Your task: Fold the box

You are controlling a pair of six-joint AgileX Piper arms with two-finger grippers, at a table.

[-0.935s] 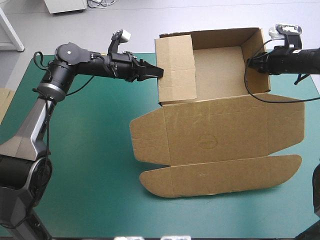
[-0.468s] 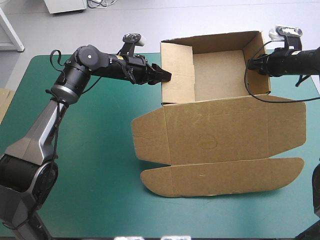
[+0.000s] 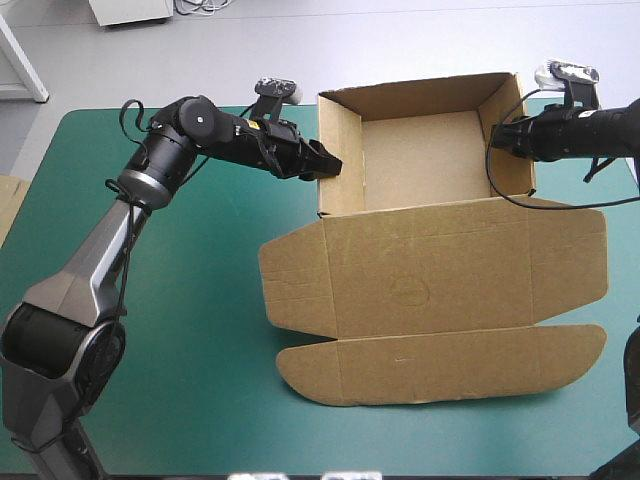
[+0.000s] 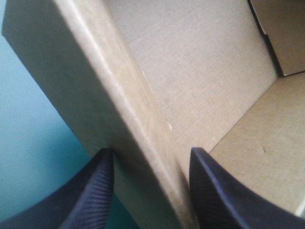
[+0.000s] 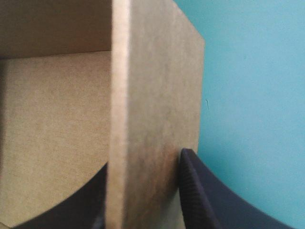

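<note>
Bright, even light from overhead, the bench (image 3: 190,340) flatly lit right across. The box (image 3: 430,280) throws only a thin, soft shadow under its front flap, at 6 o'clock. On the right wrist view, the box's inside sits dimmer than its well-lit outer wall.

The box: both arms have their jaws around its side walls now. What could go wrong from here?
1. The left arm's jaws stand part open around the left wall of the box; if they move away, it may spring outward.
2. The right arm's jaws clamp the right wall; uneven pulls could twist or tear the board.
3. The lid sticks out from the box's front rim, above the teal-green cover, and may sway if the box is shifted.
</note>
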